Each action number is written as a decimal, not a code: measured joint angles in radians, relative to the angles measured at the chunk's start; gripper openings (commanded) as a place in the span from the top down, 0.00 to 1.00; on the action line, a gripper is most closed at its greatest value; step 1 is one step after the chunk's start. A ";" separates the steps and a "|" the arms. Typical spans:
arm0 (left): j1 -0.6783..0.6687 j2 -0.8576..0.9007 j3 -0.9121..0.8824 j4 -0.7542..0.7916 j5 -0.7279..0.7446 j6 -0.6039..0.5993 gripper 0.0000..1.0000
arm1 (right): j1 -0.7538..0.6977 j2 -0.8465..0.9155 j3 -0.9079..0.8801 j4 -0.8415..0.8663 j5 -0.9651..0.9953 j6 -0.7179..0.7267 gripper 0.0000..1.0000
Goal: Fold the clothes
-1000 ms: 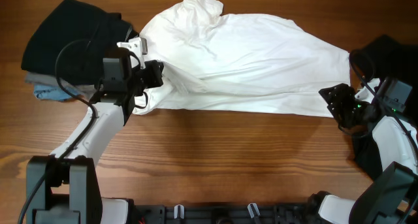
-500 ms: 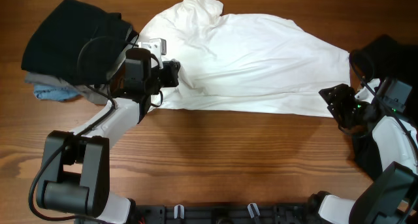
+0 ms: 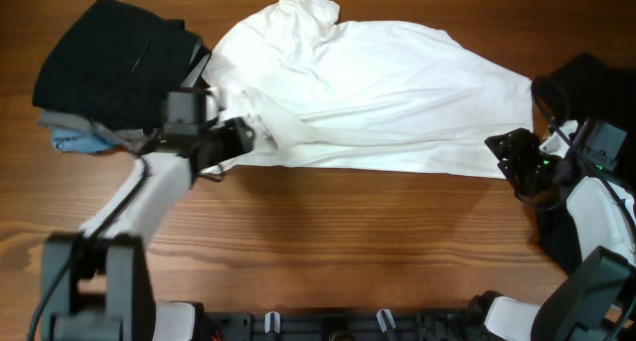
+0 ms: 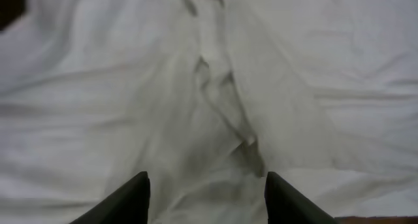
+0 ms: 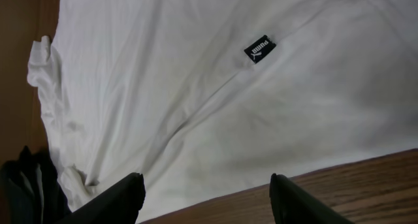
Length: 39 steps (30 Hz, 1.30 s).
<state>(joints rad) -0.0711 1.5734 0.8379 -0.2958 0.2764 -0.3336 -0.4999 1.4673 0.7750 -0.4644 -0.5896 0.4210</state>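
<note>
Looking across the brown wooden table from above, I saw a bundled black garment at the far left corner, lying on top of a light blue cloth. My left gripper sat at the left edge of the white T-shirt. Its fingers stood moderately apart, with rumpled white cloth under them and nothing pinched. The T-shirt lay spread and wrinkled across the middle of the table, one part bunched toward the far side. My right gripper hovered just at the shirt's right hem, fingers wide and holding nothing, with the small black hem tag showing ahead of them. More black cloth lay at the far right edge.
</note>
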 measured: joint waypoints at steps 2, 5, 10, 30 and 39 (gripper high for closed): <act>0.052 -0.048 0.003 -0.072 -0.005 0.024 0.41 | 0.000 0.000 0.000 0.000 0.000 0.000 0.34; 0.106 -0.068 0.009 -0.124 -0.011 0.054 0.39 | 0.000 0.000 0.000 0.000 0.000 0.000 0.34; 0.117 -0.056 0.009 -0.240 -0.009 0.125 0.40 | 0.000 0.000 0.000 -0.002 0.001 0.000 0.34; 0.117 0.048 0.009 -0.194 -0.049 0.278 0.77 | 0.000 0.000 0.000 -0.003 0.011 0.000 0.34; 0.117 0.058 0.011 -0.167 -0.054 0.329 0.96 | 0.000 0.000 0.000 -0.003 0.011 0.000 0.34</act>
<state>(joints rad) 0.0460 1.6318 0.8490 -0.4633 0.2222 -0.0044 -0.4999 1.4673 0.7750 -0.4675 -0.5781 0.4210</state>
